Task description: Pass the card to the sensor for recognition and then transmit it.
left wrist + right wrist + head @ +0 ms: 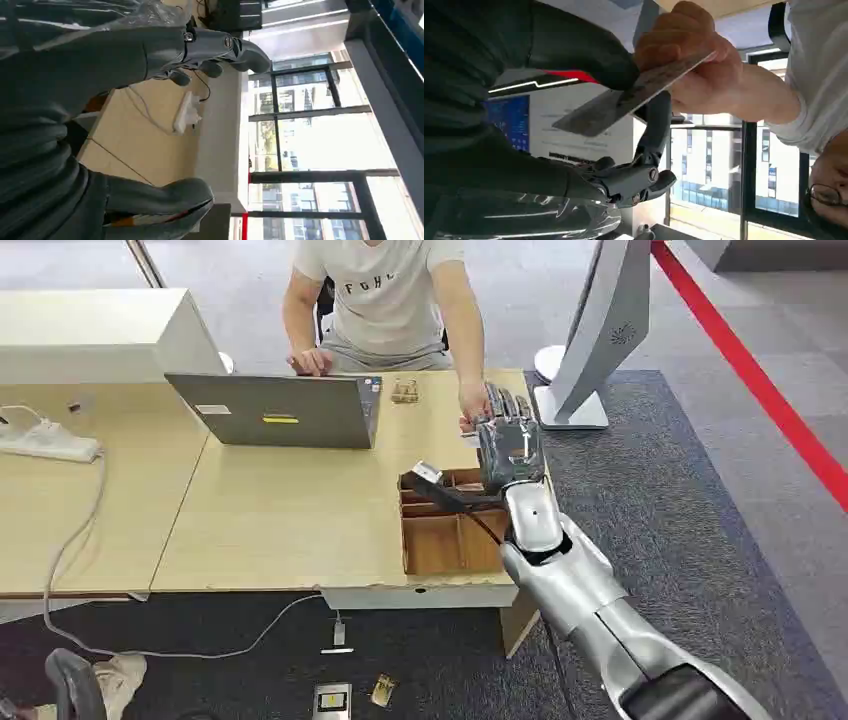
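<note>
Card (624, 100) pinched by right hand (510, 445) at center-right of head view, person's hand (689, 65) gripping too: handover step, next loosen the fingers.

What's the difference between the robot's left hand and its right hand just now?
1. The right hand pinches a thin grey card between thumb and fingers; the left hand holds nothing, its fingers apart.
2. The right hand meets a person's hand, which grips the same card; the left hand touches no one.
3. The right hand reaches across the wooden table; the left hand hangs in front of it.
Both are grey with darker fingers.
</note>
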### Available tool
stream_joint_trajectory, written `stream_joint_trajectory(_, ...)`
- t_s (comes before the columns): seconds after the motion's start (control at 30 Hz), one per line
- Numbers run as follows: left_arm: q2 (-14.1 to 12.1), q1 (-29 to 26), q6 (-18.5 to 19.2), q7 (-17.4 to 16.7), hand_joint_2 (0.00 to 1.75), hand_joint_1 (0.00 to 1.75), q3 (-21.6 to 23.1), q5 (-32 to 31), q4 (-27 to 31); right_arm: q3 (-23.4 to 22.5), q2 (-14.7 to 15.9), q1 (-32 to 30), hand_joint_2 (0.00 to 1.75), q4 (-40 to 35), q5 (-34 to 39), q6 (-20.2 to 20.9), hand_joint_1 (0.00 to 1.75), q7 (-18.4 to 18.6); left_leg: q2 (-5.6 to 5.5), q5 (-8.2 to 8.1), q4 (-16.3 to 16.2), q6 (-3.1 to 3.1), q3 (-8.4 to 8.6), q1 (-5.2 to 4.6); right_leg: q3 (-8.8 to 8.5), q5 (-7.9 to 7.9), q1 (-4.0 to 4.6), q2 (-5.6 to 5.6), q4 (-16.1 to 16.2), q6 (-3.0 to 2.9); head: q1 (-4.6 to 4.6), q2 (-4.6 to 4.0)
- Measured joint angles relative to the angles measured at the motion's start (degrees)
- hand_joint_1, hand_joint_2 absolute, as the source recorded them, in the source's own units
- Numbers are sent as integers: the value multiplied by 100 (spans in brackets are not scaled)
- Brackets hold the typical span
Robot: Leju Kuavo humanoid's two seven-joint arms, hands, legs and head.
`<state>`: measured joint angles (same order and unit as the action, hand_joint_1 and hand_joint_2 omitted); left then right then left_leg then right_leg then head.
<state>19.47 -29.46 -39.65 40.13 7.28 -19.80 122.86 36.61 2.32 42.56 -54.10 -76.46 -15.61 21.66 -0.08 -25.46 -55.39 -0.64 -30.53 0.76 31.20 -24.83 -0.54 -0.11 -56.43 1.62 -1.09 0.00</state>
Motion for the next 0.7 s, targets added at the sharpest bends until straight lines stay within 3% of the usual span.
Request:
stream_joint_trajectory(0.43, 33, 0, 0, 0, 175, 0, -90, 2, -2, -133, 42, -58, 175, 7, 114, -50, 175, -26, 0, 0, 0, 0, 0, 0, -1, 0, 0, 0, 0, 0, 0, 0)
stream_joint_trajectory(0.7, 50, -14, 0, -2, 175, 0, -136, 42, -24, -146, 52, -98, 175, 59, 323, -490, 175, -232, 0, 0, 0, 0, 0, 0, 0, 0, 0, 0, 1, 0, 0, 0)
